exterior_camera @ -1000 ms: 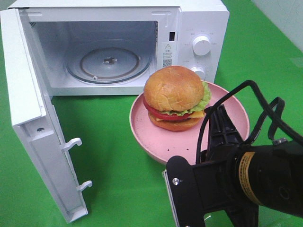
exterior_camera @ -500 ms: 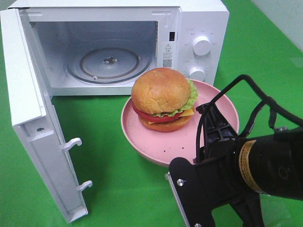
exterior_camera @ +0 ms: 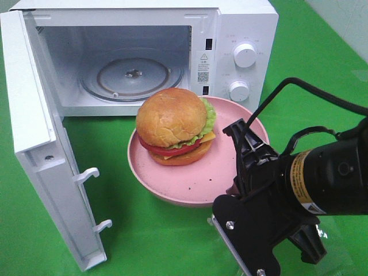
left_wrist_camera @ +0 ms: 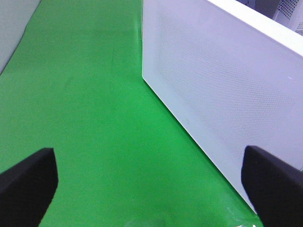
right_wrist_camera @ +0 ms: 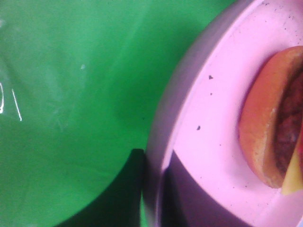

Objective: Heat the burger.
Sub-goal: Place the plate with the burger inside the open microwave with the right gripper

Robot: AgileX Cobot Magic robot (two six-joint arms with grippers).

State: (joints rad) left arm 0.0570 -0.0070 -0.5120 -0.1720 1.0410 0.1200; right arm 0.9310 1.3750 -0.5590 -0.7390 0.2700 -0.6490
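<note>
Closest in, the right gripper [exterior_camera: 240,172] is clamping almost fully closed on the near rim of the pink plate [exterior_camera: 195,172]. The burger [exterior_camera: 172,123] is sitting on the plate's far side. The plate is held up over the green counter [exterior_camera: 144,230], just in front of the microwave [exterior_camera: 241,34], whose door [exterior_camera: 34,115] is standing wide open, showing the glass turntable [exterior_camera: 132,77]. Beside that door, the left gripper [left_wrist_camera: 151,189] is hanging spread wide, holding nothing.

A white microwave [exterior_camera: 244,26] stands on a green cloth [exterior_camera: 144,224], its door [exterior_camera: 29,86] swung open. A pink plate [exterior_camera: 201,175] is just in front.
</note>
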